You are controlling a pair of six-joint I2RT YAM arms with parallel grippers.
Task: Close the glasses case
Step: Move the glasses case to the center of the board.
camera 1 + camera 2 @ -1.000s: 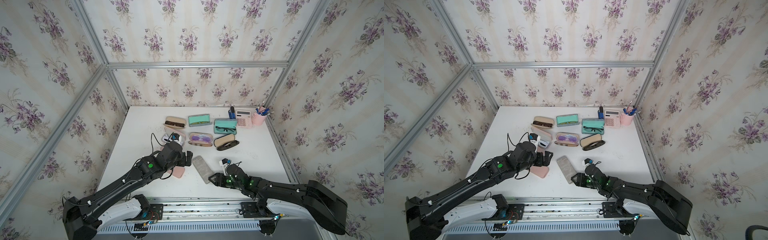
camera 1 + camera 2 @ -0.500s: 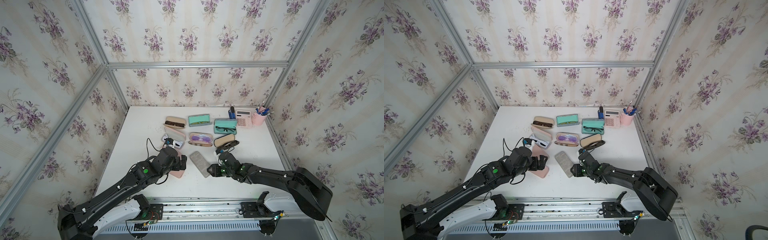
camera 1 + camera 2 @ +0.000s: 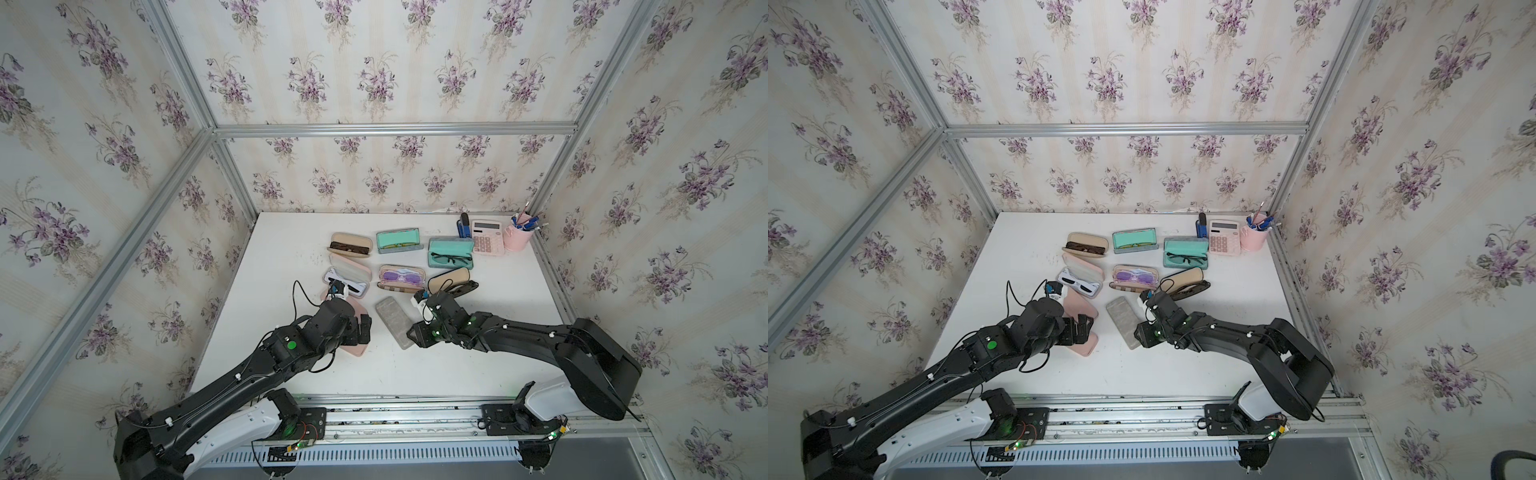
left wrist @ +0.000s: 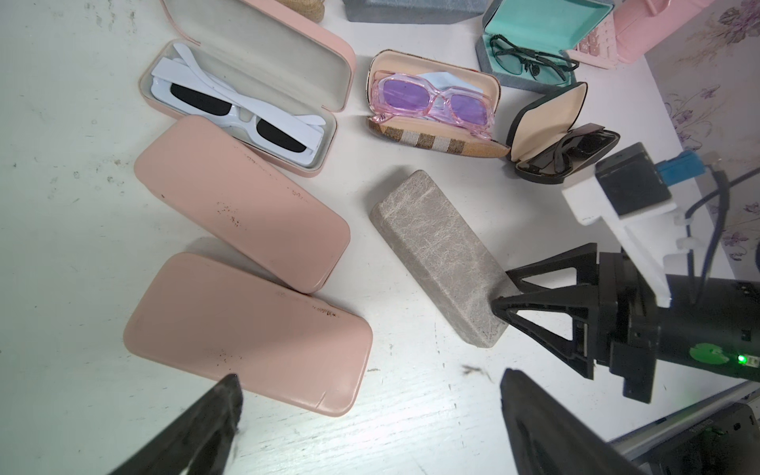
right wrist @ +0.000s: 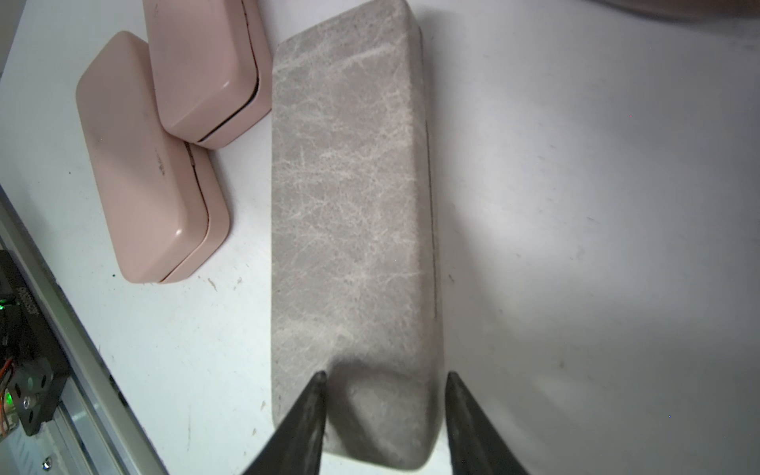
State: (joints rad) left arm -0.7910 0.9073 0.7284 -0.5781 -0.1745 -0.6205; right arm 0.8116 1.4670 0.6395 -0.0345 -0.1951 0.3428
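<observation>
Nine glasses cases lie on the white table: three have their lids down and six stand open.

Arms. The left gripper hangs over the near-left cluster with its jaws at full spread and holds nothing. The near pink case lies below it, and I see no contact. The right gripper sits low at the near end of the grey case, jaws roughly half apart. One fingertip lies over the case's top and the other sits by its right long edge, so the jaws are not clamped across it. I cannot tell whether they press on it or hang just above.

Cases, lids down. The grey case is near centre and slanted. To its left are the near pink case and the far pink case, just beside each other. In the right wrist view the grey case's seam is a thin dark line with no gap.

Cases, lids up:
- pink case with white sunglasses
- plaid case
- black case
- the far row of three

Judgement: the grey case looks like the one being worked, and its closing appears done. At most it needs a last press to seat the lid, then the right arm can withdraw. If the task means every case, six remain to close.
</observation>
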